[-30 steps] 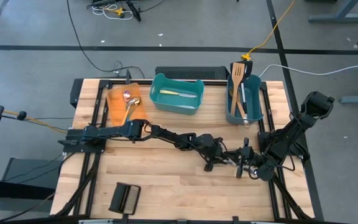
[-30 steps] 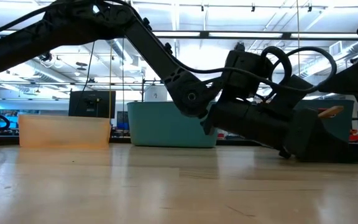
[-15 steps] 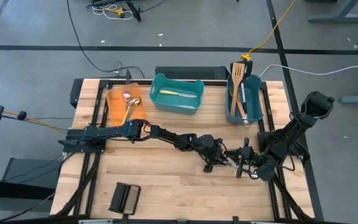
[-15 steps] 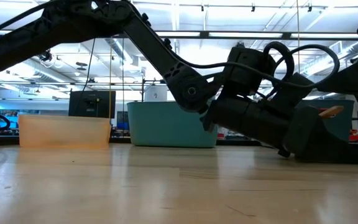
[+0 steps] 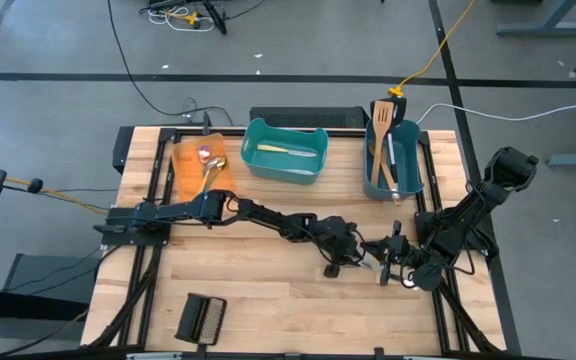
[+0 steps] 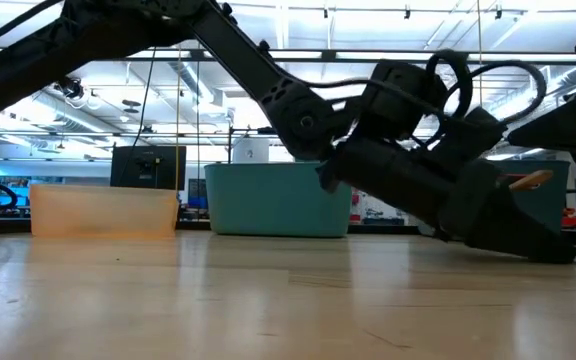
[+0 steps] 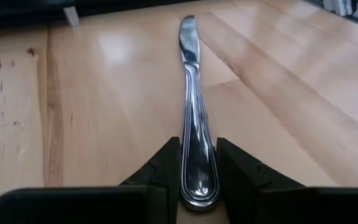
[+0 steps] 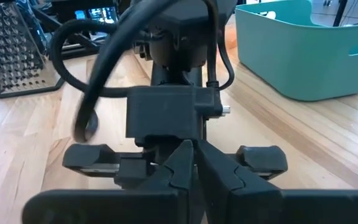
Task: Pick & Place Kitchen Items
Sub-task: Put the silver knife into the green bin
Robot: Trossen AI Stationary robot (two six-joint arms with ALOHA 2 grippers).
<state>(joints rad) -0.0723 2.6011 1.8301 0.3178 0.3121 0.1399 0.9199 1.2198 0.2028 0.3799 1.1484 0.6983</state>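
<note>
High view: orange bin (image 5: 190, 163) holds spoons (image 5: 208, 158); middle teal bin (image 5: 284, 150) a knife; right teal bin (image 5: 393, 160) the spatulas (image 5: 381, 140). Left gripper (image 5: 353, 263) clamps one silver table knife (image 7: 191, 112) low over mid-table. Right gripper (image 5: 392, 270) beside it, pinched together, empty. Judged: last item unplaced.

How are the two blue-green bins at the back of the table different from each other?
The middle bin is wider and lies crosswise; the right bin is narrower and runs front to back. The middle bin holds something slim and pale lying flat; the right bin holds wooden spatulas and a black spatula poking over its rim. Both are teal, open-topped and rectangular.
</note>
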